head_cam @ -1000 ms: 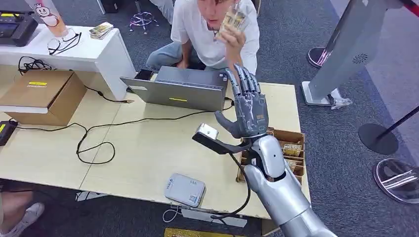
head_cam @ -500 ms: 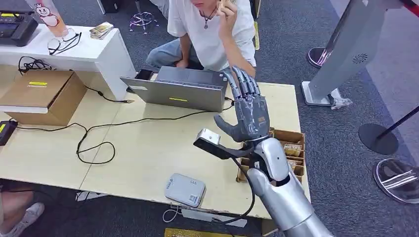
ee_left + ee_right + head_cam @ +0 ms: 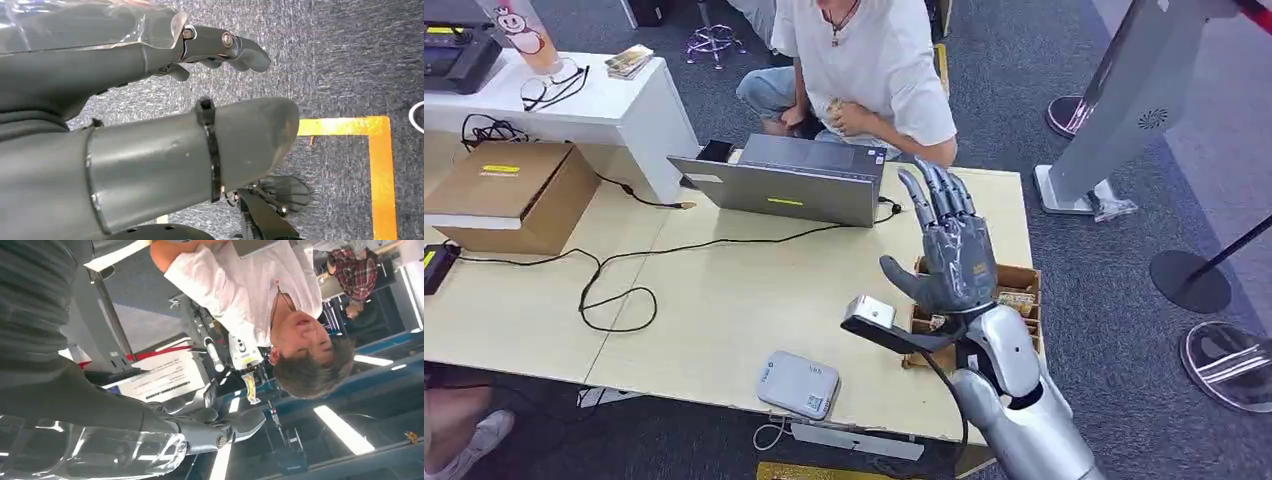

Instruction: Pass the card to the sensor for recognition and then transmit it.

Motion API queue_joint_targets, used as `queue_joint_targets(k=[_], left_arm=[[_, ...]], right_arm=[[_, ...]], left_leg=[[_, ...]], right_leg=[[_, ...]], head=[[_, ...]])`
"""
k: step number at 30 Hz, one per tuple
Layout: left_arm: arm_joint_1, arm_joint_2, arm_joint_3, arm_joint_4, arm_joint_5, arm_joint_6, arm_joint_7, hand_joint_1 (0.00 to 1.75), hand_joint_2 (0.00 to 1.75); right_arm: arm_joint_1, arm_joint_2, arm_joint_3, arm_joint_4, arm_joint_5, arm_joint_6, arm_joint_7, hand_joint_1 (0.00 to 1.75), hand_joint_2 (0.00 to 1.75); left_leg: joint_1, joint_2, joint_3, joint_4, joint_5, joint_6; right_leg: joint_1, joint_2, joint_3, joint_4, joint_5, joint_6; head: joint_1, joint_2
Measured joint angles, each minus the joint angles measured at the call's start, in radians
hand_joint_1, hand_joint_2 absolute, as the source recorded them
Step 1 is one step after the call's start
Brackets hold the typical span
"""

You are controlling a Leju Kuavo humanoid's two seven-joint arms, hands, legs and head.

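**Right robot hand raised empty over the card box**

The right robot hand (image 3: 952, 250) is lifted above the surface (image 3: 724, 300), fingers (image 3: 934, 195) spread and pointing upward, palm bare, grasping nothing. Below and behind it, at the surface's right edge, sits a brown box (image 3: 1016, 290) with compartments; cards (image 3: 1016, 298) lie in them, their number hard to tell. The sensor (image 3: 797, 384), a flat grey pad with a cable, lies near the front edge, well apart from the box. A person (image 3: 874, 60) in a white shirt sits behind a laptop (image 3: 784, 180), one hand on the knee, the other in front of the body; whether they hold a card cannot be told. The left robot hand (image 3: 150, 150) hangs over carpet beside an orange floor line (image 3: 382, 175), fingers open, nothing in it.
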Motion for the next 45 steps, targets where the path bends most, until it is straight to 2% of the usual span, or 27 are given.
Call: queue_joint_targets(k=[24,45], left_arm=[[0.002,0.002,0.002,0.000,0.000,-0.004,0.000,0.00,0.00],[0.003,0.002,0.002,0.000,-0.004,-0.011,-0.021,0.00,0.00]], right_arm=[[0.093,-0.071,0.003,-0.079,0.099,0.124,0.036,0.00,1.75],[0.114,-0.095,0.000,-0.069,0.138,0.188,0.078,0.00,1.75]], left_leg=[[0.000,0.000,0.000,0.000,0.000,0.000],[0.000,0.000,0.000,0.000,0.000,0.000]], right_leg=[[0.000,0.000,0.000,0.000,0.000,0.000],[0.000,0.000,0.000,0.000,0.000,0.000]], head=[[0.000,0.000],[0.000,0.000]])
